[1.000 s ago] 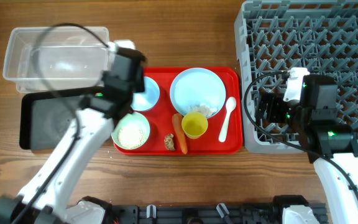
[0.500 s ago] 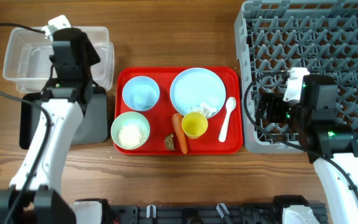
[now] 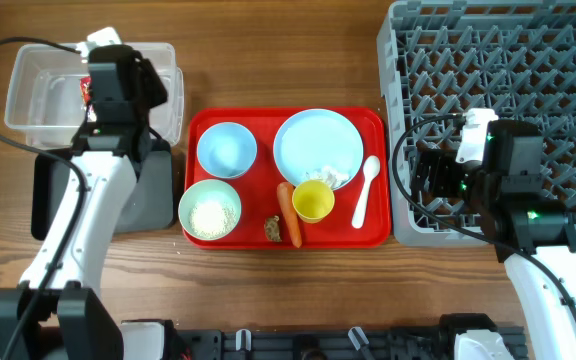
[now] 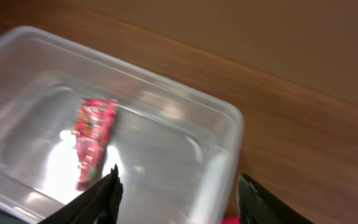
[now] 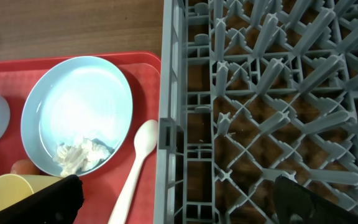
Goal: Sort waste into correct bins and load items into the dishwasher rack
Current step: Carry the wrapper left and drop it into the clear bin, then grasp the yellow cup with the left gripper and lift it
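Left gripper [image 4: 179, 200] is hovering over the clear tub [image 4: 166, 88] at upper left of the overhead frame; snack wrapper [image 4: 92, 140] is lying flat on the tub floor just below it, so I'm reading one piece of waste as binned; black tray [image 3: 53, 195] is sitting just below the tub, partly under the arm. Moving right, everything else is waiting on the red tray [image 3: 373, 228] at centre: blue bowl [image 3: 227, 150], mint bowl [image 3: 193, 195] holding rice grains [image 3: 212, 216], carrot [image 3: 290, 224], brown lump [image 3: 272, 229], yellow cup [image 3: 313, 201], plate [image 3: 318, 140] carrying the tissue [image 5: 76, 154], spoon [image 3: 365, 190] along the tray's right side; dishwasher rack [image 3: 508, 60] at right is showing no dishes among its pegs; so the job is looking barely begun, four kinds of waste and all five dishes left to go. Tools: left jaws are standing apart, nothing between the fingers [image 4: 107, 193], wrapper lying free below and not touching them; right gripper [image 5: 179, 193] is hanging over the rack's left edge next to the spoon, jaws spread wide, gripping nothing.
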